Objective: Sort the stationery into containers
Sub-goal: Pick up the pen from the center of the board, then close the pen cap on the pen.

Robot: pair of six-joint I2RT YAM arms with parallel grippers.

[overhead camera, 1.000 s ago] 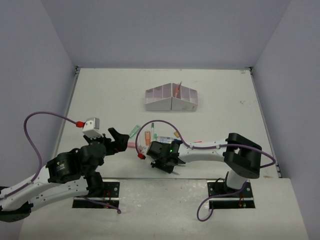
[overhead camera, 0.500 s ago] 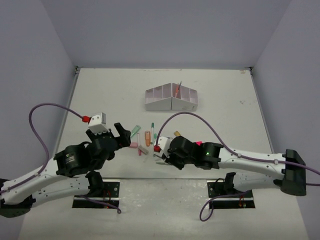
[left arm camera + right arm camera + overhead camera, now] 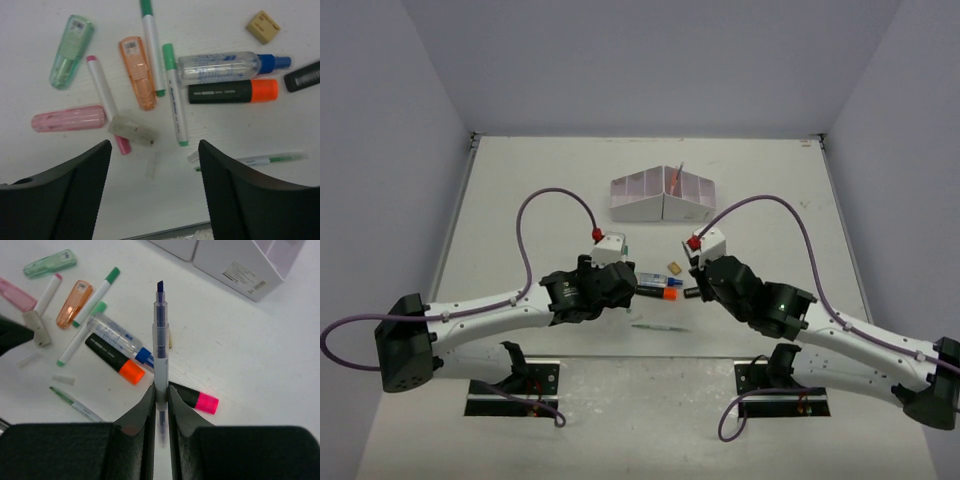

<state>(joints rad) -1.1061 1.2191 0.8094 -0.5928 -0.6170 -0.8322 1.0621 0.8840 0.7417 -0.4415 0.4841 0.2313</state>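
White table (image 3: 520, 200), lavender walls (image 3: 620, 60); left jaws released, right jaws grasping clear pen (image 3: 161, 340).

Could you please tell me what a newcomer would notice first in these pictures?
The right gripper is shut on a clear blue-tipped pen, which points toward the white organiser box farther back. Below the open left gripper lies a bright scatter of stationery.

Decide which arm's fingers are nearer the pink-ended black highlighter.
Right. The right fingers, shut on a clear pen, hover well above the pink-ended highlighter; the left fingers, open, hang over the pens farther left.
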